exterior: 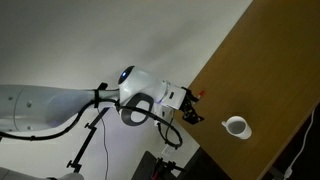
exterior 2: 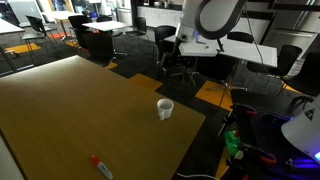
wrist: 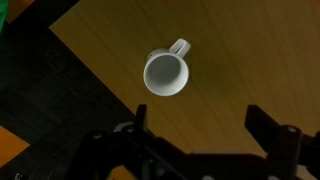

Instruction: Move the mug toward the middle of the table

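The small white mug [wrist: 166, 72] stands upright on the brown wooden table [wrist: 230, 60], close to a table corner, with its handle pointing up and right in the wrist view. It also shows in both exterior views [exterior: 236, 126] [exterior 2: 165, 109]. My gripper [wrist: 200, 125] is open and empty. It hovers above the table, and the mug lies beyond the fingertips, not between them. In an exterior view the gripper [exterior: 190, 108] hangs off the table surface [exterior: 270, 70], apart from the mug.
A small red-orange object [exterior 2: 100, 166] lies on the table near its front edge, far from the mug. The table edge and dark floor [wrist: 60, 90] run close beside the mug. Office chairs and desks [exterior 2: 180, 55] stand beyond the table.
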`<action>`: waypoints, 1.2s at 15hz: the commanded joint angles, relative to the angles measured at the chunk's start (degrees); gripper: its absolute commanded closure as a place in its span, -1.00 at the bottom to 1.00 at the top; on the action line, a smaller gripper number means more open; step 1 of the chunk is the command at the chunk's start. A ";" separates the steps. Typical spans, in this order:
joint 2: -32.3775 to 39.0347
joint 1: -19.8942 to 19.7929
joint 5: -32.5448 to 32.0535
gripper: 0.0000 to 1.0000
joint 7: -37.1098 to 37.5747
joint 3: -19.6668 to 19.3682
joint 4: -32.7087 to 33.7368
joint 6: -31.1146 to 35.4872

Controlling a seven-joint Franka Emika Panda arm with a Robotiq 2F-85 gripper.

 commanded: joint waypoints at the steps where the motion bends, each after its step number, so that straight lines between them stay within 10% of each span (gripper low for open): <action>1: 0.81 2.64 1.13 -1.00 -0.89 -2.50 0.51 0.06; 18: 19.17 4.69 22.82 -1.00 1.80 -1.87 11.69 3.06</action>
